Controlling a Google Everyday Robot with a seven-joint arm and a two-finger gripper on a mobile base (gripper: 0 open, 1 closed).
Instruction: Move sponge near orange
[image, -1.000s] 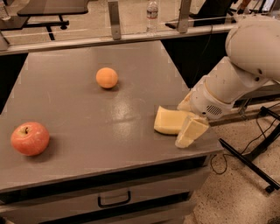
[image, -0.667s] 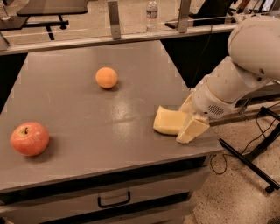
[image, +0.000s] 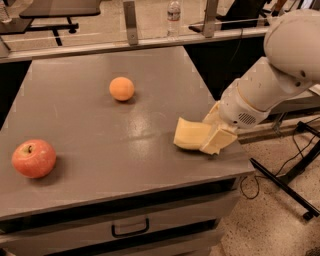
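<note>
The sponge (image: 189, 134) is a pale yellow slab near the table's right edge, its right end tilted up off the surface. My gripper (image: 209, 133) reaches in from the right and is shut on the sponge's right end, with one blocky finger (image: 219, 140) in front of it. The orange (image: 122, 88) sits on the table, far to the left and further back from the sponge.
A red-yellow apple (image: 34, 158) lies at the table's front left. The grey table (image: 90, 130) has a drawer with a handle (image: 130, 230) below its front edge. A metal rail and a bottle (image: 173, 14) stand behind it. Stand legs and cables (image: 280, 180) lie on the floor at right.
My gripper and the sponge have shifted a little to the left, toward the orange. The orange and apple have not moved.
</note>
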